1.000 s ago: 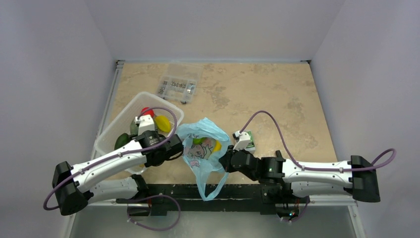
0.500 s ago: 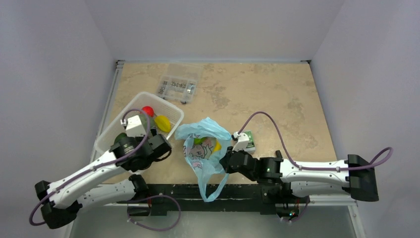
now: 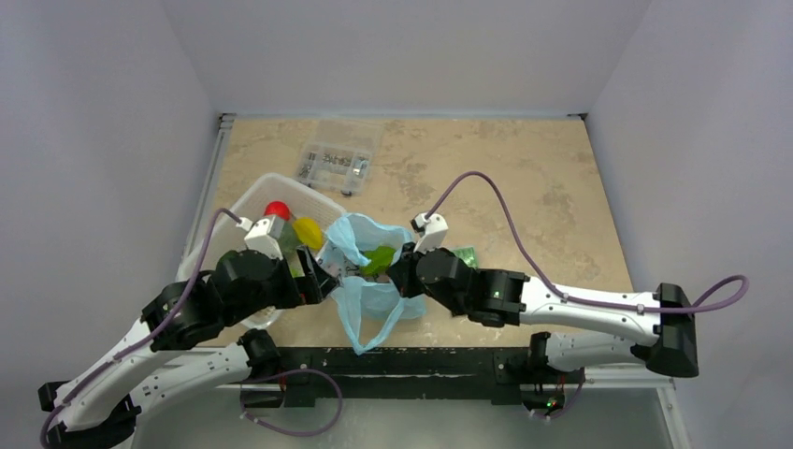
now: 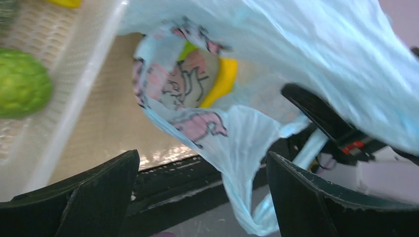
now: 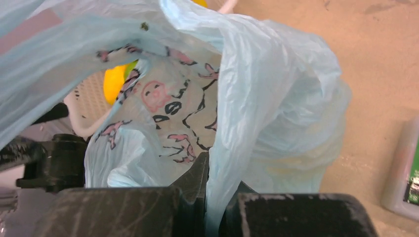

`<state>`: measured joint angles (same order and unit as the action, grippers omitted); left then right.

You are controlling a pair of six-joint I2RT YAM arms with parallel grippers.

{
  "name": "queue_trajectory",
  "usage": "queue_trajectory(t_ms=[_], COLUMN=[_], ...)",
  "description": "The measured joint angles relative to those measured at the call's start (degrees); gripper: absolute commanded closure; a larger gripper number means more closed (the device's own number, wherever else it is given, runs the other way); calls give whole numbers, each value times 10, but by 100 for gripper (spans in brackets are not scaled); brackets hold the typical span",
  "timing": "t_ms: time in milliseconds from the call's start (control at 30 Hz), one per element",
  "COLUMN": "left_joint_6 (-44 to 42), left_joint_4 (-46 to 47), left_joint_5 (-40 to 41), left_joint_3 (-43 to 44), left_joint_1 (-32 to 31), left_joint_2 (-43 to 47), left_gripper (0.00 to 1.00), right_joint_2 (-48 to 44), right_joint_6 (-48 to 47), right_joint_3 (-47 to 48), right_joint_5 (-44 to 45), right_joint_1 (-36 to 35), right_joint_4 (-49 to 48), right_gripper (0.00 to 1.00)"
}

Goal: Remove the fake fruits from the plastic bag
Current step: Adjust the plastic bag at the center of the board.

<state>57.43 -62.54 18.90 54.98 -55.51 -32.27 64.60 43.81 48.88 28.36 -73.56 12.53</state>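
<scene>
So the right gripper (image 5: 207, 197) was pinched tight on a fold of the plastic bag (image 3: 374, 301), holding it up just right of the basket (image 3: 234, 208) — probably to keep it steady. The left gripper (image 4: 201, 165) gaped wide facing it, with fake fruits (image 3: 379, 260) inside.

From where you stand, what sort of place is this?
Probably a robot lab test cell: a table boxed in by plain walls, a cabled left arm and right arm bolted at its edge, toy fruits in a basket.
</scene>
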Motion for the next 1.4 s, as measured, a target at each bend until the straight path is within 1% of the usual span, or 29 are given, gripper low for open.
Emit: queue_trajectory(t_ms=[67, 167, 300, 400, 467, 600, 667, 733, 800, 867, 933, 1000, 1100, 1200, 1267, 1333, 1400], left_joint_6=[-7, -9, -9, -10, -9, 5, 16, 18, 17, 8, -12, -27, -44, -45, -45, -45, -45], left_joint_4=[28, 84, 137, 159, 180, 257, 286, 295, 299, 278, 236, 211, 204, 208, 227, 255, 274], left_joint_5=[-47, -115, -185, -215, -235, -278, -290, -293, -302, -310, -309, -307, -307, -313, -318, -316, -304], left_joint_3=[0, -22, -81, -116, -136, -184, -200, -199, -189, -158, -105, -58, -23, -30, -49, -75, -97], left_joint_1=[0, 0, 0, 0, 0, -1, -1, -2, -1, -2, -2, -2, -2, -2, -2, -2, -2], left_joint_2=[1, 9, 13, 5, -11, -40, -41, -38, -34, -36, -36, -29, -11, -24, -51, -82, -116], left_gripper=[6, 13, 17, 24, 27, 32, 32, 28, 24, 22, 21, 25, 35, 39, 41, 46, 48], right_joint_2=[13, 28, 52, 72, 78, 83, 88, 100, 115, 123, 121, 115, 96, 82, 75, 64, 49], right_joint_6=[-12, -14, 1, 23, 35, 49, 54, 58, 62, 64, 65, 65, 65, 65, 65, 66, 67], right_joint_3=[22, 17, -45, -103, -133, -158, -161, -161, -161, -161, -161, -161, -161, -156, -149, -148, -148], right_joint_5=[-10, -31, -83, -116, -135, -174, -181, -188, -189, -189, -188, -185, -174, -162, -155, -150, -143], right_joint_1=[2, 2, 2, -1, -3, -5, -6, -7, -7, -7, -7, -7, -7, -7, -7, -7, -7], right_joint_4=[-3, -5, -33, -43, -49, -81, -103, -120, -127, -128, -127, -127, -127, -125, -125, -125, -125], right_gripper=[100, 100, 100, 100, 100, 100, 100, 100, 97, 95, 94, 93, 94, 96, 98, 99, 99])
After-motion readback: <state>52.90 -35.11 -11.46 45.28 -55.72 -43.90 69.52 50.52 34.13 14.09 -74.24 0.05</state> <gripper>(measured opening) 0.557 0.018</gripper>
